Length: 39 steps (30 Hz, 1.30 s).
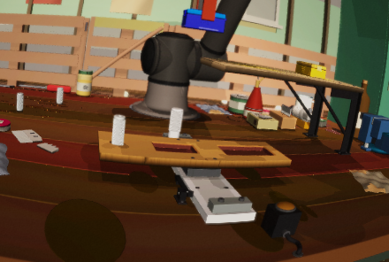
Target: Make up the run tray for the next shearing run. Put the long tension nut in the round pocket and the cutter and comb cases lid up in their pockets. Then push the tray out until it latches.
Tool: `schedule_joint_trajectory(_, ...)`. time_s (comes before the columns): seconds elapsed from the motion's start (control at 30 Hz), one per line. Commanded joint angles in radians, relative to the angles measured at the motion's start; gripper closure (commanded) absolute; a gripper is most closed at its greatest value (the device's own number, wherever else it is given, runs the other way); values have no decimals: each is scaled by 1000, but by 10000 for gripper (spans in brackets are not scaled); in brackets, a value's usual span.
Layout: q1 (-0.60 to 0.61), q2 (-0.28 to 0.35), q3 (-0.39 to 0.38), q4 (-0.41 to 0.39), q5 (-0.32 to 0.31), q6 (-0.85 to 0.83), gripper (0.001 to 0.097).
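The blue case (204, 20) is partly covered by the red gripper (207, 17), which is closed around it and carries it high above the bench, over the arm's base and behind the tray. The wooden tray (194, 153) lies below on its slide rail (214, 196). Its two rectangular pockets (174, 148) (245, 151) hold nothing. A white knurled nut (118, 129) stands upright at the tray's left end. A second one (175, 122) stands just behind the tray. The yellow case (310, 69) sits on the raised shelf at right.
Behind the work stand the arm's base (165, 101) and a slatted fence. The shelf (283, 74) on black legs spans the right side, with jars and boxes beneath. A black button box (281, 218) sits near the rail's front end. Two short white nuts (20, 101) (59, 95) stand far left.
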Motion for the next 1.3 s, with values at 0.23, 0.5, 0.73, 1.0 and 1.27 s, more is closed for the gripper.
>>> schedule_joint_trajectory(0.23,-39,49,87,1,-36,92,966)
schedule_joint_trajectory(0.5,-48,61,107,1,-44,112,966)
schedule_joint_trajectory(0.73,-48,61,108,1,-45,113,966)
schedule_joint_trajectory(1.0,-49,60,102,1,-39,114,966)
schedule_joint_trajectory(1.27,-49,51,55,0,-2,114,966)
